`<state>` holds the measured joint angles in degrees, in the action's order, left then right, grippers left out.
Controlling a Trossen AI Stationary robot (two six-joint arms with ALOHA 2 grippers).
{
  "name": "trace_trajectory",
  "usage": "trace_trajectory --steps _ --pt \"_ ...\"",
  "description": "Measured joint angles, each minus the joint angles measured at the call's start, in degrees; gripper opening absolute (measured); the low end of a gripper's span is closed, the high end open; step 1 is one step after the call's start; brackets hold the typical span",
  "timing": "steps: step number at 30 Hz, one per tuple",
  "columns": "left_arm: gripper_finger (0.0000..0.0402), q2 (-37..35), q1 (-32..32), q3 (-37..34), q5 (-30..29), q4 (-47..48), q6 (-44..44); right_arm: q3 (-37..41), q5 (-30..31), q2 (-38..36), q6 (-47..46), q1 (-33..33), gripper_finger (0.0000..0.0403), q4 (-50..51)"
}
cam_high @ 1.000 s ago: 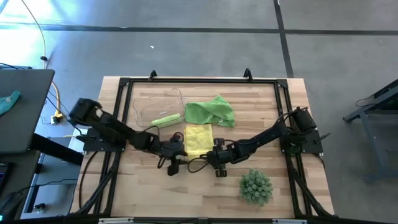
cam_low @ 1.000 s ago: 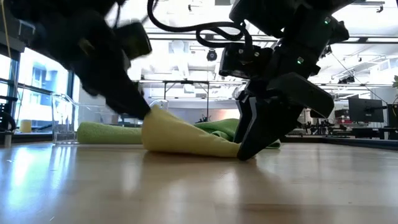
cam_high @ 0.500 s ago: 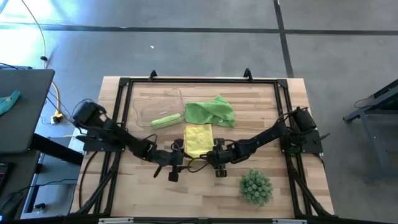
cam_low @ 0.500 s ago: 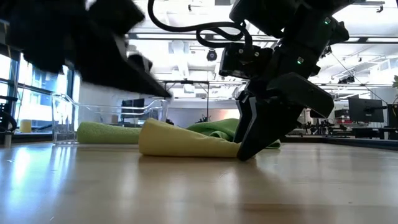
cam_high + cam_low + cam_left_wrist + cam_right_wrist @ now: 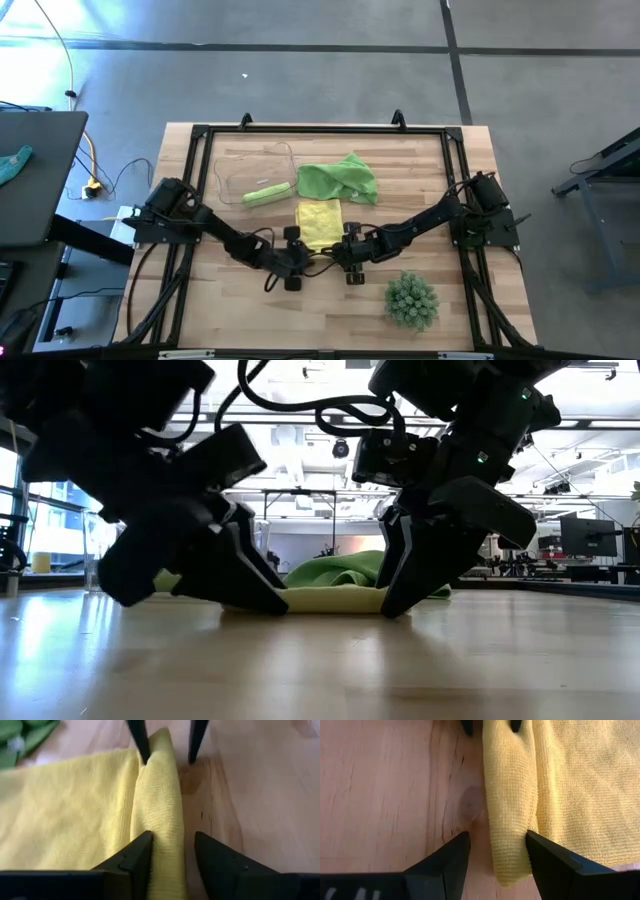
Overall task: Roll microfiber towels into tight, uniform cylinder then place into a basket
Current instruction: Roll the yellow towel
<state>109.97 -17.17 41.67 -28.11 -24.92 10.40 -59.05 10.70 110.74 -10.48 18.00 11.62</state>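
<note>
The yellow towel (image 5: pixel 320 224) lies on the table with its near edge turned over into a narrow roll (image 5: pixel 160 805). My left gripper (image 5: pixel 172 840) is open astride the roll's left end, low over the table (image 5: pixel 293 268). My right gripper (image 5: pixel 497 840) is open astride the roll's right end (image 5: pixel 348 260). One lime green towel (image 5: pixel 338 180) lies crumpled beyond the yellow one. The other green towel (image 5: pixel 267 193) lies rolled in the clear basket (image 5: pixel 235 170). My left gripper slants down from the table's left and looks along the roll. One finger (image 5: pixel 140 851) lies against the roll's side, on the flat cloth; the other (image 5: pixel 215 860) stands on the wood, a little apart. The roll lies on the table. My right gripper slants down from the table's right, along the roll. One finger (image 5: pixel 545 855) touches the roll's side (image 5: pixel 532 827) where it meets the flat cloth; the other (image 5: pixel 452 855) stands on bare wood, apart from the roll. The roll lies on the table.
A spiky green ball-shaped plant (image 5: pixel 412 300) stands near the table's front right. A black frame (image 5: pixel 320 130) runs round the table top. There is bare wood along the near edge, left of the plant.
My left gripper has left the yellow towel's left end, gone toward the near edge, then come down toward the right at the left end of the towel's rolled near edge. The towel's left end, raised before, has sunk flat. My right gripper has kept still.
</note>
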Motion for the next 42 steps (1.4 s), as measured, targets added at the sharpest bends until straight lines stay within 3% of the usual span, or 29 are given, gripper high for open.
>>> trace_trajectory --steps 8,15,22,26,37,42 --pt "0.0066 -0.49 0.66 0.33 2.74 5.01 17.91 0.00 0.36 -1.90 1.41 -0.01 0.0185 0.26" --pt "0.0010 -0.52 0.99 0.29 8.13 3.91 29.97 0.05 2.93 -2.56 3.04 0.09 0.0136 0.96" --pt "0.0009 -0.57 3.06 0.29 15.21 2.99 38.97 0.20 4.97 -7.39 4.00 -0.02 0.0114 8.86" --pt "0.0009 -0.59 4.08 0.27 16.38 2.99 41.80 0.16 5.20 -10.66 4.18 0.42 0.0113 12.04" --pt "0.0009 -0.92 5.41 0.27 16.66 2.97 44.53 -0.02 6.08 -6.94 17.91 3.79 0.0113 1.64" --pt "0.0009 -0.94 5.47 0.27 16.49 2.82 44.80 -0.02 9.00 -4.40 19.28 3.82 0.0113 0.85"
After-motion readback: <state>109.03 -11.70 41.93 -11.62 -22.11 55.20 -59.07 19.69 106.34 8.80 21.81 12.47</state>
